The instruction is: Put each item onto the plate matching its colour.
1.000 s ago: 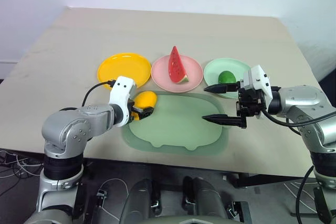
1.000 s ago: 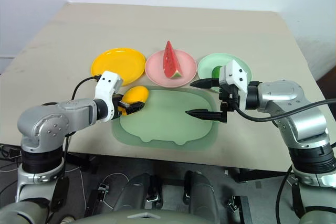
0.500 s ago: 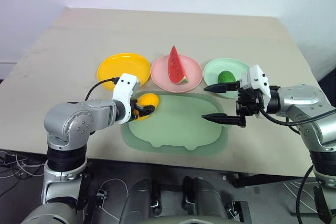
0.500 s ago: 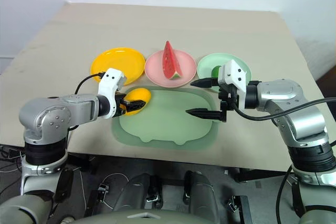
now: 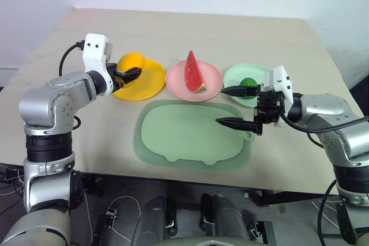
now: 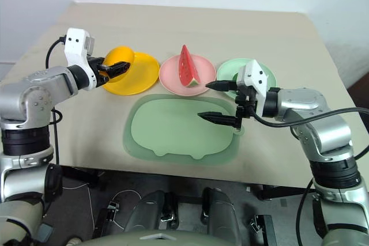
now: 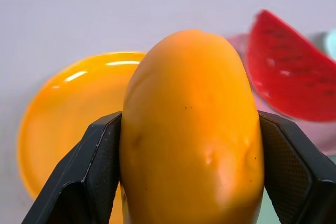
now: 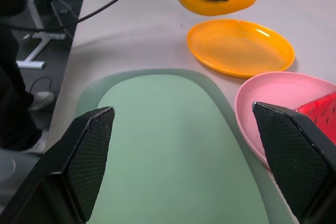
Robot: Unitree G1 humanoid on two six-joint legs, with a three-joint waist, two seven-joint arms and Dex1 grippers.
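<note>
My left gripper (image 5: pixel 131 67) is shut on the yellow mango (image 5: pixel 130 61) and holds it in the air over the near left rim of the yellow plate (image 5: pixel 149 82). In the left wrist view both black fingers (image 7: pixel 89 177) press the mango's (image 7: pixel 191 129) sides. The red watermelon wedge (image 5: pixel 194 72) stands on the pink plate (image 5: pixel 212 82). The small green fruit (image 5: pixel 248 83) lies on the green plate (image 5: pixel 235 75). My right gripper (image 5: pixel 221 106) hangs open over the right end of the mat, near the green plate, with nothing between its fingers.
A large pale green mat (image 5: pixel 184 136) lies on the beige table in front of the three plates. The table's far half (image 5: pixel 190 33) is bare. The table's front edge runs just below the mat.
My left gripper has lifted the mango off the mat's left corner and carried it up and away to the yellow plate. The right gripper has stayed about where it was, still open.
</note>
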